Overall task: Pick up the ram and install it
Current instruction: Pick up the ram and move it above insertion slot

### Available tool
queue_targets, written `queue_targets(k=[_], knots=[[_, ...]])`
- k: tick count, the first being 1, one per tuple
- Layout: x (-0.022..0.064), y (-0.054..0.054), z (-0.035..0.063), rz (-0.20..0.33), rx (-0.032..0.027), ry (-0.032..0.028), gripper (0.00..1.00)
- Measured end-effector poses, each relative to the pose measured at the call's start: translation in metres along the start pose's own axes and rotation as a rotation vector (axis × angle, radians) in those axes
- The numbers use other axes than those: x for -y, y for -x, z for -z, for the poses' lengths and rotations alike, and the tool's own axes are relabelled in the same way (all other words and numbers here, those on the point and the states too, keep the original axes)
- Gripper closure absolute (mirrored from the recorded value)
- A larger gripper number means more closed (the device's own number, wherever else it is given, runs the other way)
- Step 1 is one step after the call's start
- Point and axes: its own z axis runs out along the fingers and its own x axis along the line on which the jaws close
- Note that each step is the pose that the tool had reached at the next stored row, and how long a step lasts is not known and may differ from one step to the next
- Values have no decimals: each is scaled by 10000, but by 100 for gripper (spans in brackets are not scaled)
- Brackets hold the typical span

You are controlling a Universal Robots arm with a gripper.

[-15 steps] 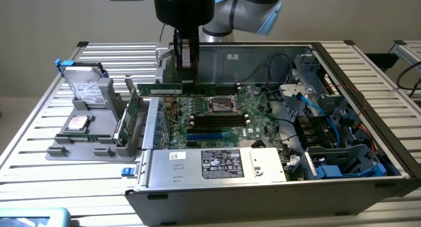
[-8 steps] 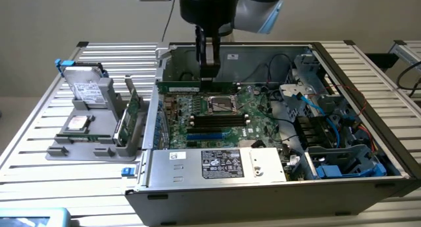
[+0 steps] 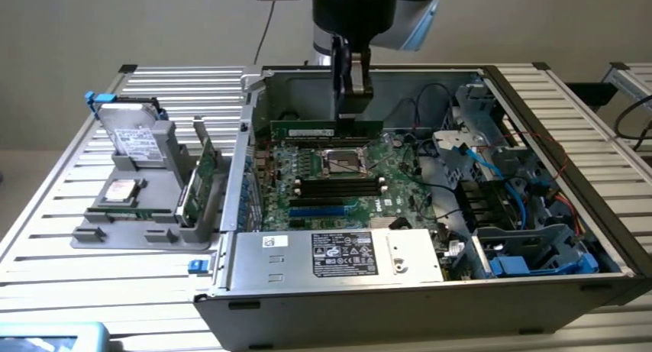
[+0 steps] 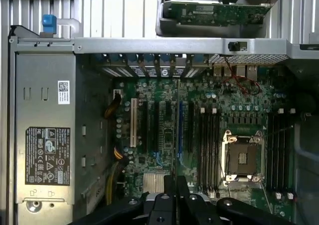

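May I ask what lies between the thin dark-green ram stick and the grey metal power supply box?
The exterior view shows the green motherboard, with its silver processor socket, between the ram stick and the power supply box.

You get soft, even overhead light in the exterior view: the slatted table (image 3: 61, 214) shines pale, and shadows inside the open case (image 3: 428, 295) are mild. The ram (image 3: 305, 130) catches light below the dark gripper (image 3: 350, 115). In the wrist view the motherboard (image 4: 159, 130) sits dim.
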Motion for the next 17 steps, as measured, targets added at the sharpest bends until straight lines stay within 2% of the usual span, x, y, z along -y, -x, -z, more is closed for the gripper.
queue_targets(k=[7, 12, 17], knots=[[131, 252, -48, 1, -9, -19, 87], [151, 364, -58, 0, -6, -19, 87], [178, 527, -75, 4, -7, -19, 87]])
